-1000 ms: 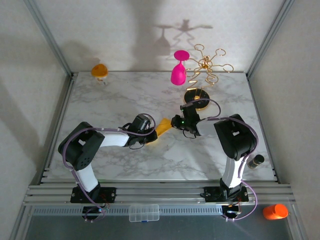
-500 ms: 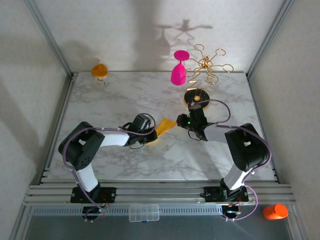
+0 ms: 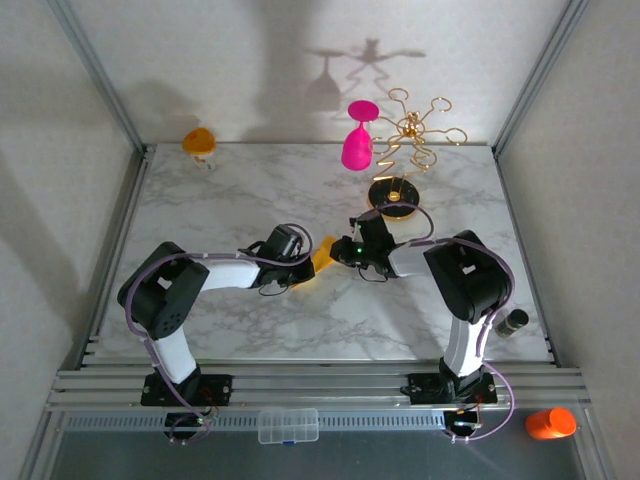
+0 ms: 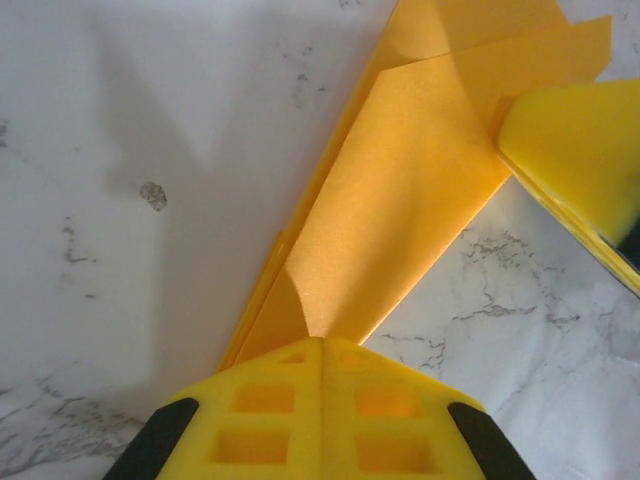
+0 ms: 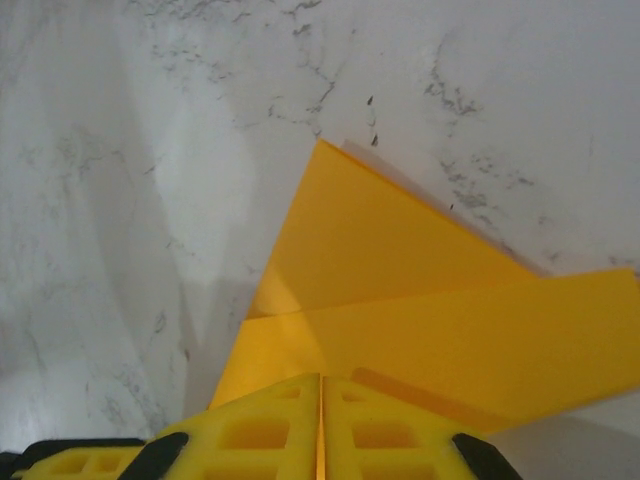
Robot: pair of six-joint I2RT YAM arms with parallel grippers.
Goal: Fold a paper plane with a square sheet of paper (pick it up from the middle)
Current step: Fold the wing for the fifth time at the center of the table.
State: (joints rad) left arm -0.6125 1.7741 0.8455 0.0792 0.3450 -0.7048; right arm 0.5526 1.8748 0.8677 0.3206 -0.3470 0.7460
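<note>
— Where is the paper plane (image 3: 322,256) found?
— On the table (image 3: 230,200), mid-surface, pinched at its 8 o'clock end by the left gripper (image 4: 320,345), pads pressed together.
— And the right gripper (image 5: 320,382)?
— Nearly shut, moving over the 2 o'clock end.

Overhead view down onto whole table (image 3: 200,200); both wrist views close above the same folded paper (image 4: 400,200)

Marble tabletop (image 3: 230,200), plain white walls (image 3: 250,70)
</note>
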